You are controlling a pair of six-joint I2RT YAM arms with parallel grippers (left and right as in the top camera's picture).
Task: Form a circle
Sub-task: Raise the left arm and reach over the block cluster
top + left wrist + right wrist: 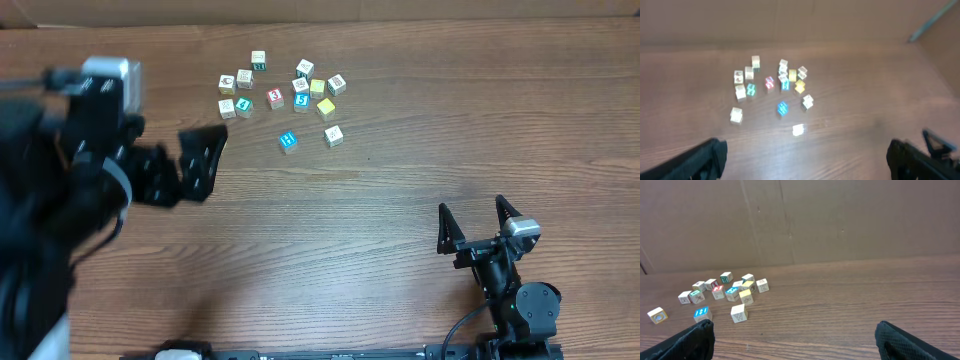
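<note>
Status of the circle: not begun, as far as can be judged. Cubes lie in a loose scatter on the surface (400, 180), ahead of the left claw (205, 160). They are well apart from the right claw (471, 206), far ahead of it and off to its left.

The blue H cube (288, 142) and one whitish cube (333, 135) sit on the scatter's near side to both claws, apart from each other. The yellow cube (326, 108) lies just beyond the whitish one, at the edge of the denser cluster (290, 90). No four cubes close up into a ring.

Left claw: released, fingers spread wide, nothing between them; its arm is blurred in the overhead view. Right claw: released and empty.

Remaining, by judgement: everything. The blue, yellow and two whitish cubes need gathering together, clear of the cluster.
</note>
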